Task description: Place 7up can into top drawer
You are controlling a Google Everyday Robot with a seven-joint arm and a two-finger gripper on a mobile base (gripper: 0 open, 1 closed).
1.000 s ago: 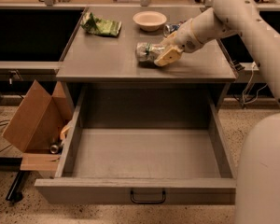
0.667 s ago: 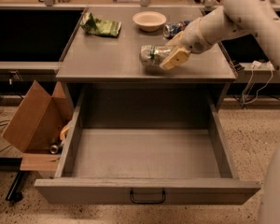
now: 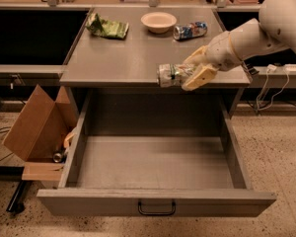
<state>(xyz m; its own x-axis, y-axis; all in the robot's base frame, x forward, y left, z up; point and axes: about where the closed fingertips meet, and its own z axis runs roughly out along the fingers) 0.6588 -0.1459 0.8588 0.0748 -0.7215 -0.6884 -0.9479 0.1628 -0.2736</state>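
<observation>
The 7up can (image 3: 170,75), green and white with silver ends, lies sideways in my gripper (image 3: 191,71), which is shut on it. The can hangs in the air at the front edge of the grey counter (image 3: 138,58), above the back of the open top drawer (image 3: 155,164). The drawer is pulled fully out; it is wide, grey and has nothing in it, with a small black handle (image 3: 157,210) on its front panel. My arm (image 3: 259,28) reaches in from the upper right.
On the counter stand a cream bowl (image 3: 158,21), a blue-and-silver can (image 3: 190,30) lying on its side and a flat green snack bag (image 3: 106,27). A brown cardboard box (image 3: 37,127) stands on the floor left of the drawer.
My gripper has lifted the 7up can off the counter top and carried it forward to the counter's front edge, over the open drawer.
</observation>
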